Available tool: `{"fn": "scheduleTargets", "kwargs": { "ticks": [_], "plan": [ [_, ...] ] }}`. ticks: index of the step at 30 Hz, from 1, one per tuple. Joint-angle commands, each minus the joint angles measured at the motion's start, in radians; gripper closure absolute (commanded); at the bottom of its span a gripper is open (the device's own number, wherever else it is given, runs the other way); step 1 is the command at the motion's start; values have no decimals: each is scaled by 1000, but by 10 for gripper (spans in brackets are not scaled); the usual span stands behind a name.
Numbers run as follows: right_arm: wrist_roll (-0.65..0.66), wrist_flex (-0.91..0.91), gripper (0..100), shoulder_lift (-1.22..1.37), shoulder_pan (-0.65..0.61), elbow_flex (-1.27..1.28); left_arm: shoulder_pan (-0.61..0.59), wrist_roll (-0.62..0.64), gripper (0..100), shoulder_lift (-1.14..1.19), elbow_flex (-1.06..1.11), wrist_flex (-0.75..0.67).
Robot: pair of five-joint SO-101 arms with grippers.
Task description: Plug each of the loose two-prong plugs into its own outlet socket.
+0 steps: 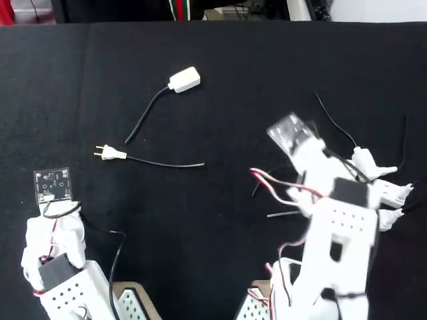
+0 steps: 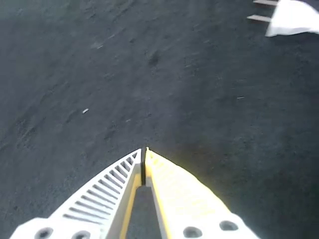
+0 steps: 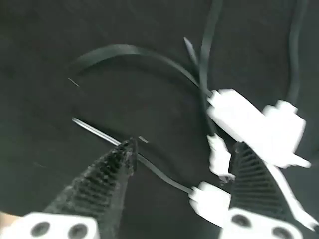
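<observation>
Nearby, tangled black cords [image 3: 124, 48] and white plugs [image 3: 239, 114] crowd the spread right claw [image 3: 187, 147]; left claw [image 2: 144, 152] pressed together.

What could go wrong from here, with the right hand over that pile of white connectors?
The open right hand hangs over a tight cluster of white connectors. Closing could catch two at once, or the black cable crossing between its fingers. The two-prong plug lies flat ahead of the shut left hand, which could nudge it away rather than grip it.
</observation>
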Motion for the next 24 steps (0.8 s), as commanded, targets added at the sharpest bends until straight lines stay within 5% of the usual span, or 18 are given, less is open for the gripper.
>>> {"fn": "scheduleTargets", "kwargs": {
  "ticks": [1, 7, 11, 13, 17, 24],
  "plan": [
    [-212, 55, 702, 143, -130, -147, 76, 52, 969, -3, -122, -5],
    [-308, 68, 708, 320, -170, -142, 286, 196, 834, 21, -217, -180],
    [-308, 40, 874, 346, -170, -84, 404, 216, 823, 158, -260, -339],
    [-310, -6, 948, 346, -170, -50, 440, 219, 817, 304, -329, -394],
    [-315, -124, 935, 346, -175, 27, 466, 259, 816, 704, -584, -476],
    [-368, -269, 935, 346, -176, 120, 593, 63, 818, 1373, -1093, -494]
  ]
}}
